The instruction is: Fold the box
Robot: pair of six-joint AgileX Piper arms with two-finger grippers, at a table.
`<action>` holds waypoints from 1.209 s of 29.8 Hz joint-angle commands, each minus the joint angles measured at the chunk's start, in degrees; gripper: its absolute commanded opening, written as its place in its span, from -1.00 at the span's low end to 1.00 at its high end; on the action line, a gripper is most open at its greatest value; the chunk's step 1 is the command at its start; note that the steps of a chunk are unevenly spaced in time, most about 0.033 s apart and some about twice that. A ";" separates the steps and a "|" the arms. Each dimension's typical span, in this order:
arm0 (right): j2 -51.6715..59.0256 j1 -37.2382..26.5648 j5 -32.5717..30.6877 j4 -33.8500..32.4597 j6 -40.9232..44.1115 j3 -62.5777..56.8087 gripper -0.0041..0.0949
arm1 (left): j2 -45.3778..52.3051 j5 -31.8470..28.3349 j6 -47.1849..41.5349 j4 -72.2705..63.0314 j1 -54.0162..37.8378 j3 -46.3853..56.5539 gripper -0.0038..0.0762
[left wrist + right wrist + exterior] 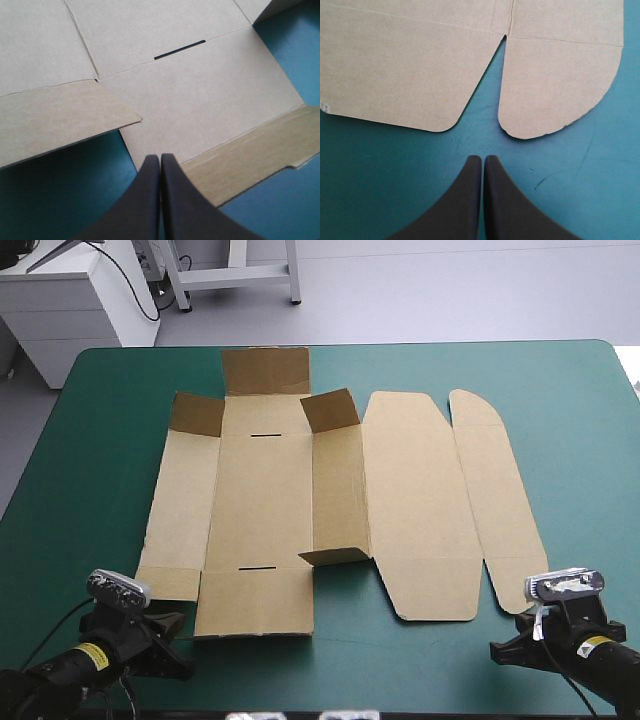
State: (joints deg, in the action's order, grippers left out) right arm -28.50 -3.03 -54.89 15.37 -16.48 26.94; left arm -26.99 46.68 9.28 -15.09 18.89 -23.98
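Box (300, 510) lies mostly flat on the worktop (570, 400); my left hand (160, 157) and right hand (483, 157), both pressed together, sit at its near edge. I should spread them, then lift the walls along their creases.

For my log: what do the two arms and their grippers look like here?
Both arms are black; the left arm and right arm each bear a small yellow label. The left gripper and right gripper each have two broad black fingers, curved like fins and widening toward the base.
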 commanded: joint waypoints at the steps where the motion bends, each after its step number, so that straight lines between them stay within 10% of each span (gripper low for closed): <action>1: -0.25 0.11 2.18 1.05 -0.16 1.79 -0.92 | -0.45 -2.86 0.03 -1.30 -0.02 -2.07 -0.92; 36: -0.25 0.11 2.18 1.05 -0.04 1.79 -0.92 | -15.04 -0.37 -2.02 1.91 -0.02 -26.75 -0.92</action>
State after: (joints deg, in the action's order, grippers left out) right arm -28.50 -3.03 -54.89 15.43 -16.48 26.94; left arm -38.09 50.17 7.99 -13.48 18.89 -47.25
